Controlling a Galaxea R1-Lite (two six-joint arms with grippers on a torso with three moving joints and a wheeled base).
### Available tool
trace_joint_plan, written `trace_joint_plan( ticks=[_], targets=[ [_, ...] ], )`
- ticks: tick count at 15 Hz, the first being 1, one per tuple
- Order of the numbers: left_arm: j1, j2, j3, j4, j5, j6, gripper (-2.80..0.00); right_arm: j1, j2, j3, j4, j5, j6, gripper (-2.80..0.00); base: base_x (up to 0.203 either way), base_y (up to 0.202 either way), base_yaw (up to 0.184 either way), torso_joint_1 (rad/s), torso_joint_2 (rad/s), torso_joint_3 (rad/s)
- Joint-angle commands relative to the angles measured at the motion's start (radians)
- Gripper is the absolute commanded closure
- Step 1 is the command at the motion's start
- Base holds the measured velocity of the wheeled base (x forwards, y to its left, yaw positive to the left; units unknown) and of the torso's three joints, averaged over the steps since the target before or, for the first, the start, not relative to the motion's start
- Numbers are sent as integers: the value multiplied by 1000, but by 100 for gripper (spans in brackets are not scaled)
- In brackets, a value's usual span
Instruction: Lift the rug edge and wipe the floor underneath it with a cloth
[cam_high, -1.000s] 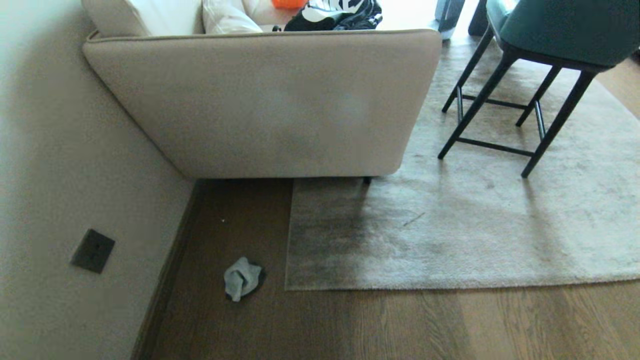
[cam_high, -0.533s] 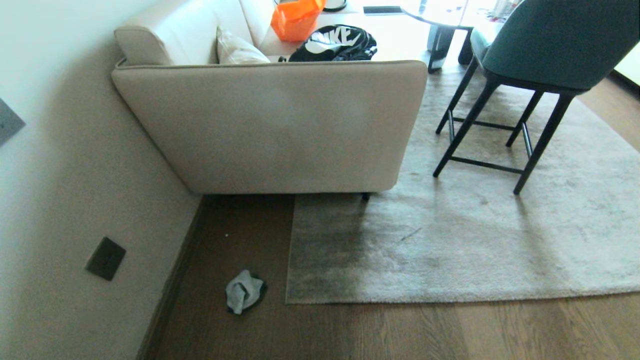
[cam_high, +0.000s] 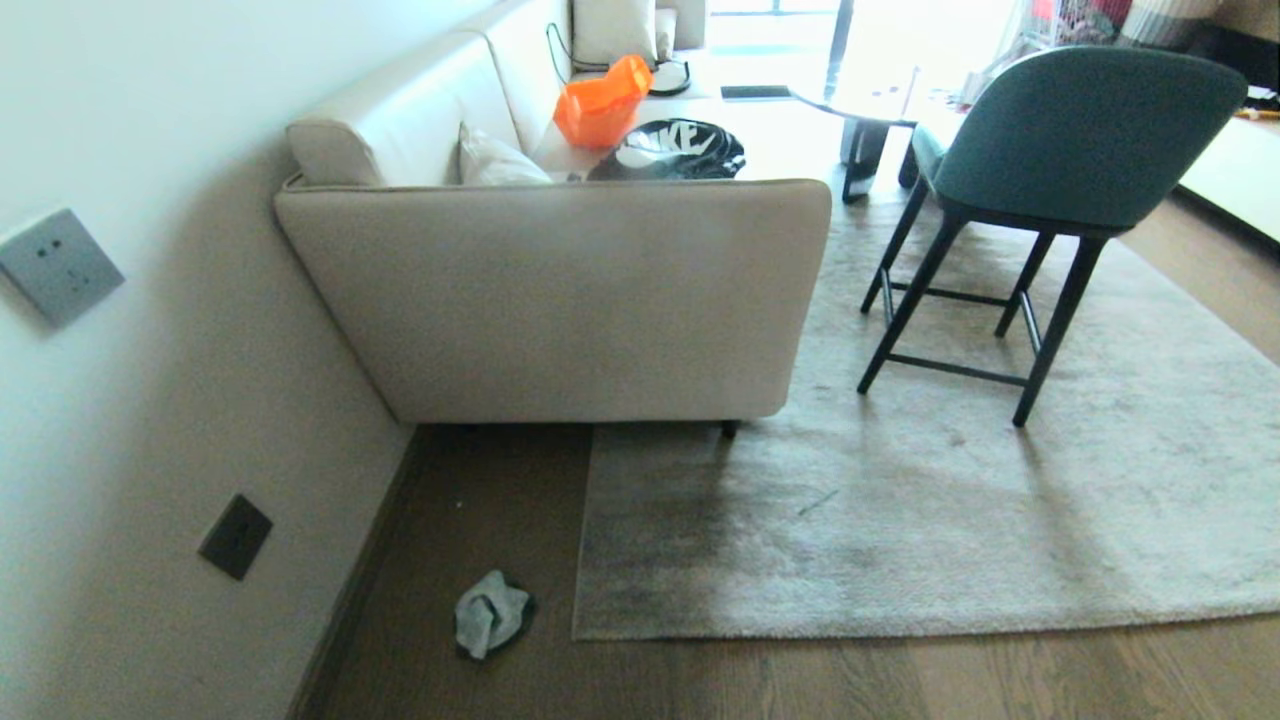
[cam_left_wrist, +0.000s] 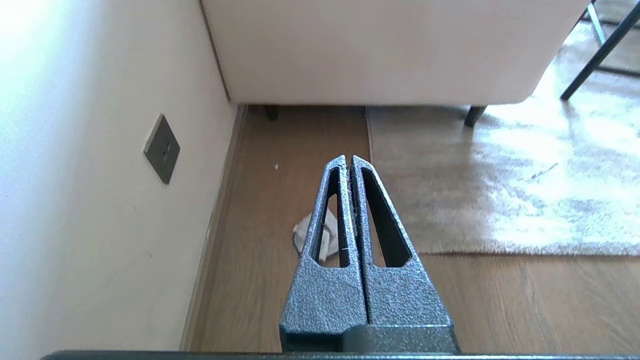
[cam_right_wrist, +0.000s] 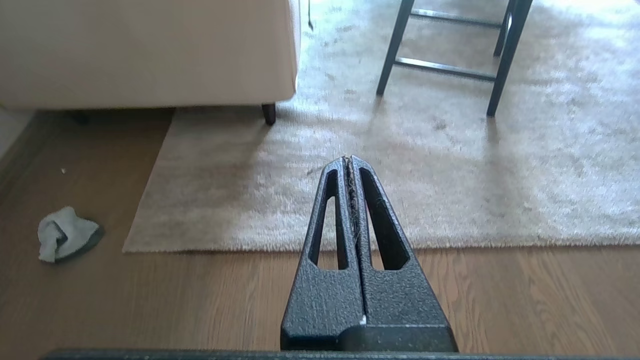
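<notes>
Judging by its spread under the sofa (cam_high: 560, 300) and the chair (cam_high: 1010, 180), you are dealing with a big, heavy rug (cam_high: 950, 520) that will not lift as a whole; only its free border will come up. The rug edge (cam_high: 590, 625) nearest you runs straight along the bare floor (cam_high: 800, 680) and ends in a square corner just beside the cloth. That corner carries no furniture, so take hold there: the pile looks soft and limp, and it should fold back rather than rise stiffly, likely sagging around whatever pinches it. Slide one finger under the border before you pinch.

The cloth (cam_high: 490, 622) lies crumpled on the floor between the wall and the rug corner, apart from both. It looks light and floppy; pinch a raised fold on top, and expect it to drag easily over the smooth planks.

Neither arm is at work: the left gripper (cam_left_wrist: 348, 161) and the right gripper (cam_right_wrist: 348, 161) both hang above the floor with fingers clenched on nothing.
</notes>
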Motion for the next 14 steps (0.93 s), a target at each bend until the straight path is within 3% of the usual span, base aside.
trace_joint_plan(
  ticks=[1, 14],
  targets=[
    [0, 0, -1, 0, 0, -1, 0, 0, 1, 0, 0, 0, 0, 0, 0, 0, 0, 4, 4, 205],
    [0, 0, -1, 0, 0, -7, 0, 0, 1, 0, 0, 0, 0, 0, 0, 0, 0, 2, 2, 42]
  ],
)
